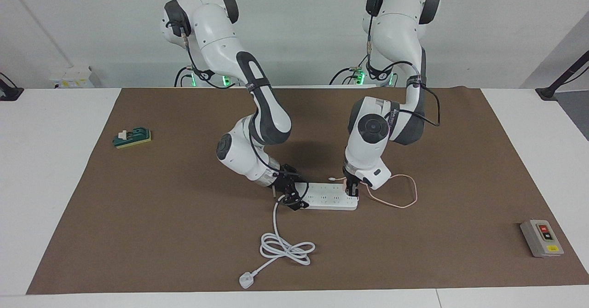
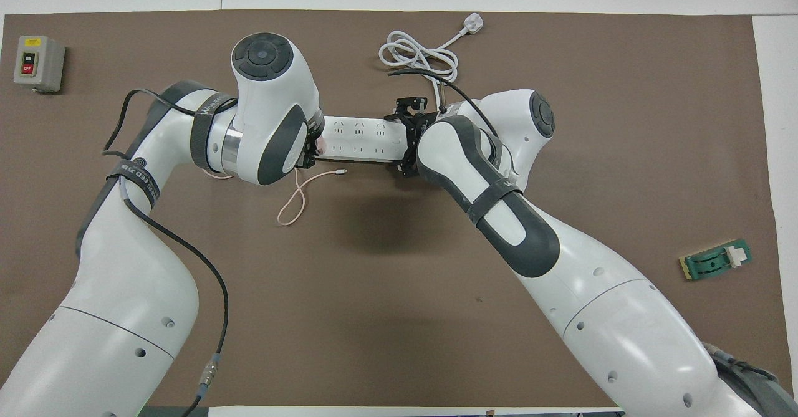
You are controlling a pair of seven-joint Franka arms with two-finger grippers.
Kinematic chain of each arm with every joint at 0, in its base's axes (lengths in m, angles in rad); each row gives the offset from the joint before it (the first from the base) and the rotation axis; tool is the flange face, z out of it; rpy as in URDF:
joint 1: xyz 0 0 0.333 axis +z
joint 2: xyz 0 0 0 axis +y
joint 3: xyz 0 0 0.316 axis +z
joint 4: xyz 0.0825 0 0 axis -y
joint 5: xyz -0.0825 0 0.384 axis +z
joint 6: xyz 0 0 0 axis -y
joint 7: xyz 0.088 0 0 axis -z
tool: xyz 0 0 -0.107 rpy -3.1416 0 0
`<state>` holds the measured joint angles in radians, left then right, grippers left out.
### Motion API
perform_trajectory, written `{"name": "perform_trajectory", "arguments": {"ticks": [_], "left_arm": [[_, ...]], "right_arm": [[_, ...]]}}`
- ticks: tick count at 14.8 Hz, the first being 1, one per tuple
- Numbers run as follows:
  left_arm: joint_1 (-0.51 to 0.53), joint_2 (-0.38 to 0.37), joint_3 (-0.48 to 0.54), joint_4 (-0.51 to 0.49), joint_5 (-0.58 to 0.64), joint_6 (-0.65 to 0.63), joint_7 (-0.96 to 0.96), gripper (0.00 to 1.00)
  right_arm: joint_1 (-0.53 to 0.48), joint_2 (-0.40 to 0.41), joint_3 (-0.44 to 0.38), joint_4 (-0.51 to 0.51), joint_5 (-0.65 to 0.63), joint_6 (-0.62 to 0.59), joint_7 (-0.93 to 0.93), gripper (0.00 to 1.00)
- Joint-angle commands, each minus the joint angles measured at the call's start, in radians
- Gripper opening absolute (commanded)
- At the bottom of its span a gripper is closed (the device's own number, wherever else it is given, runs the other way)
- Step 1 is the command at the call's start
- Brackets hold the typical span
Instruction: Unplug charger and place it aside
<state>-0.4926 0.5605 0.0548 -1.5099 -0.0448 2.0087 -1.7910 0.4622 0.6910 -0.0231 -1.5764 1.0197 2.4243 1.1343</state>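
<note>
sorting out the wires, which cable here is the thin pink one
The charger's cable, looped beside the power strip toward the left arm's end; the strip's own cord is thick, white and coiled.

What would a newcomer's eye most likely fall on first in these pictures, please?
Probably the two arms meeting at the white power strip in the middle of the brown mat. The right gripper is down at the strip's corded end, and the left gripper is at the charger on the other end, its thin pink cable looping on the mat. The grey button box and the green block lie far off toward the mat's ends.
</note>
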Motion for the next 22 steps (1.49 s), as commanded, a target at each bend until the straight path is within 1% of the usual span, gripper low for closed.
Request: {"name": "perform_trajectory", "arguments": {"ticks": [1,5,12,13,14,16,17,18,21,22], "left_arm": [[0.002,-0.034,0.014,0.042,0.028,-0.094,0.033,0.0],[0.008,-0.044,0.032,0.106,0.026,-0.202,0.073,0.0],[0.006,-0.05,0.039,0.108,0.026,-0.209,0.076,0.0],[0.006,-0.051,0.039,0.108,0.028,-0.212,0.077,0.0],[0.008,-0.056,0.04,0.108,0.029,-0.22,0.09,0.0],[0.025,-0.074,0.04,0.106,0.03,-0.222,0.161,0.0],[0.043,-0.088,0.039,0.106,0.031,-0.223,0.23,0.0],[0.058,-0.103,0.039,0.106,0.03,-0.228,0.31,0.0],[0.112,-0.16,0.039,0.106,0.025,-0.313,0.561,0.0],[0.13,-0.172,0.039,0.106,0.023,-0.323,0.646,0.0]], "right_arm": [[-0.005,0.053,0.005,0.024,0.028,0.062,-0.071,0.0],[-0.005,0.053,0.005,0.024,0.028,0.065,-0.071,0.0],[-0.002,0.053,0.003,0.024,0.028,0.068,-0.073,0.0],[-0.002,0.053,0.003,0.024,0.028,0.068,-0.071,0.15],[-0.002,0.053,0.003,0.026,0.026,0.068,-0.071,0.99],[-0.002,0.053,0.003,0.027,0.02,0.068,-0.071,1.0],[0.0,0.053,0.003,0.027,0.022,0.068,-0.071,1.0],[0.001,0.053,0.003,0.027,0.022,0.068,-0.071,1.0],[0.0,0.047,0.003,0.027,0.02,0.064,-0.07,1.0],[-0.002,0.041,0.003,0.029,0.019,0.059,-0.065,1.0]]}}
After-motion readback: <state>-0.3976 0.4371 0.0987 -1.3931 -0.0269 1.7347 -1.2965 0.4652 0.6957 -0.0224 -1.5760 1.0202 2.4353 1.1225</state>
